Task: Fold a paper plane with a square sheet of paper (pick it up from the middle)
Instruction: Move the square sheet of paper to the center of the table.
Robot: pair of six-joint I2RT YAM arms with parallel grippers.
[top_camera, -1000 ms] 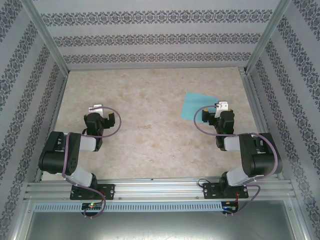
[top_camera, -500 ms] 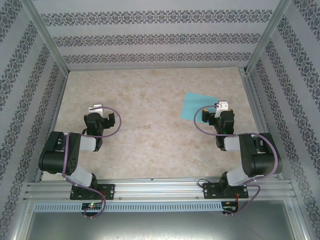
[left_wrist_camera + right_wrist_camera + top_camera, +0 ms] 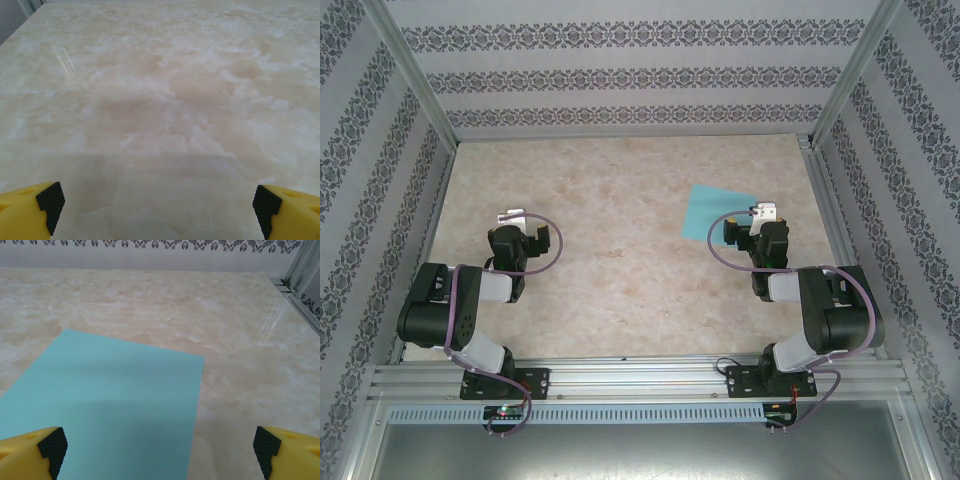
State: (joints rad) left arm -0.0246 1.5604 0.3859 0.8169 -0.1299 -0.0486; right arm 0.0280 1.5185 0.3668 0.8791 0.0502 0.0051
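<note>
on the right side, low over the table: right arm doubled back at the elbow, forearm reaching forward, wrist level, right claw aimed at the far wall. spread wide, yellow fingers far apart, gripping nothing. just ahead of and partly under that claw, flat on the table: the sheet, turquoise, unfolded, turned a little askew. runs beneath the left finger and past the claw's midline; stops short of the right finger, with bare table below that one. on the left side, the same folded crouch for the left arm, left claw also wide open and empty, facing bare table, well apart from the sheet.
</note>
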